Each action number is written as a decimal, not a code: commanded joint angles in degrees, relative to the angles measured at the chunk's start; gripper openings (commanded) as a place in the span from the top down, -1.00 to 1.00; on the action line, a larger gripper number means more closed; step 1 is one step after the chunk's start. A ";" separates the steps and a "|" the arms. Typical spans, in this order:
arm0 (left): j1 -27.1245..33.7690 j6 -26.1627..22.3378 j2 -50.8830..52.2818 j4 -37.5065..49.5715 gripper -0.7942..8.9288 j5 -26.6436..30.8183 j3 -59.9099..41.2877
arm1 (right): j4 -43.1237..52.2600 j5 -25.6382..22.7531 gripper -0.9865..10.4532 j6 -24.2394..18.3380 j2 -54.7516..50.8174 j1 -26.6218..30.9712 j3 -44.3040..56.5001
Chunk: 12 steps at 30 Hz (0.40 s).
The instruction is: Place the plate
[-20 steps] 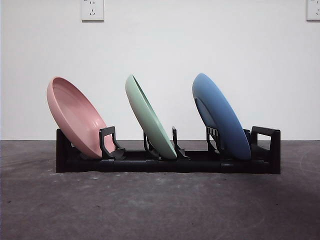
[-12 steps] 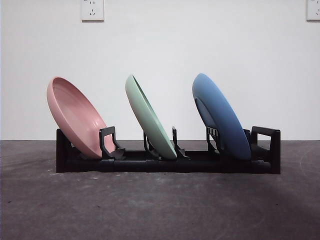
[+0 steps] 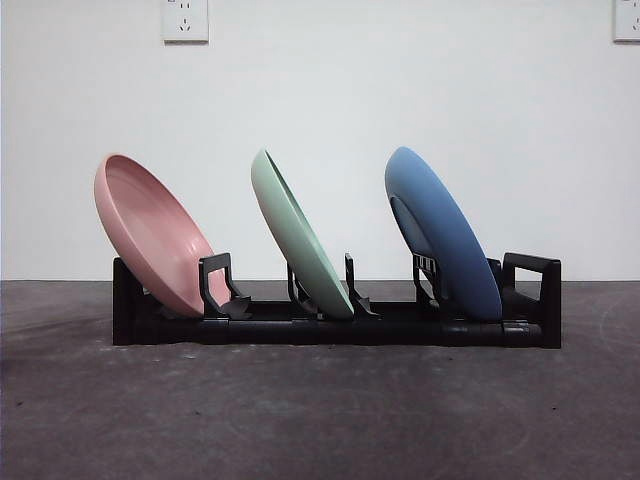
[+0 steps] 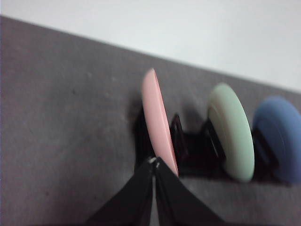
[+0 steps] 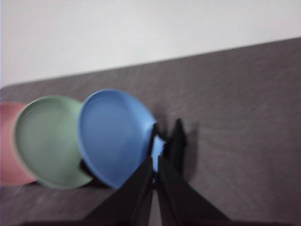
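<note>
Pink plate (image 3: pixel 150 232), green plate (image 3: pixel 298 235) and blue plate (image 3: pixel 440 230) all sit tilted in the black rack (image 3: pixel 330 325) on the table (image 3: pixel 320 420). My judgement: placing looks done; the risk is a retreating arm clipping a rim and tipping a plate out. Left gripper (image 4: pixel 154 163) and right gripper (image 5: pixel 155 160) are clenched on nothing, apart from the plates.

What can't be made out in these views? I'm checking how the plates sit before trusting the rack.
- Pink plate: its foot is hidden behind the black rack in the front view.
- Rack slots: blurred and dark in both wrist views.
- Left gripper and right gripper: absent from the front view.
</note>
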<state>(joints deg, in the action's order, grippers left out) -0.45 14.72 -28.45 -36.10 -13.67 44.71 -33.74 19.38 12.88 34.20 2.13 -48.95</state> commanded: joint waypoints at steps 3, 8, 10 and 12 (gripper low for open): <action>-0.13 -7.89 -9.25 -9.25 0.82 -1.49 8.85 | -5.90 3.02 0.80 -2.89 7.96 -1.79 -8.92; -1.62 -13.42 -18.08 -17.53 0.82 -1.46 17.62 | -14.01 3.15 0.80 -5.03 15.06 -3.91 -16.13; -2.36 -14.78 -21.05 -20.02 0.82 -1.49 20.79 | -16.90 3.17 0.80 -5.92 17.46 -4.72 -18.36; -3.15 -15.61 -23.85 -21.44 0.82 -1.46 23.56 | -19.56 3.15 0.80 -6.78 19.91 -5.62 -20.31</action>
<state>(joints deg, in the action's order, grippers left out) -3.40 1.48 -51.29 -57.71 -14.96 66.48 -52.80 22.39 7.79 53.10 -3.14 -67.88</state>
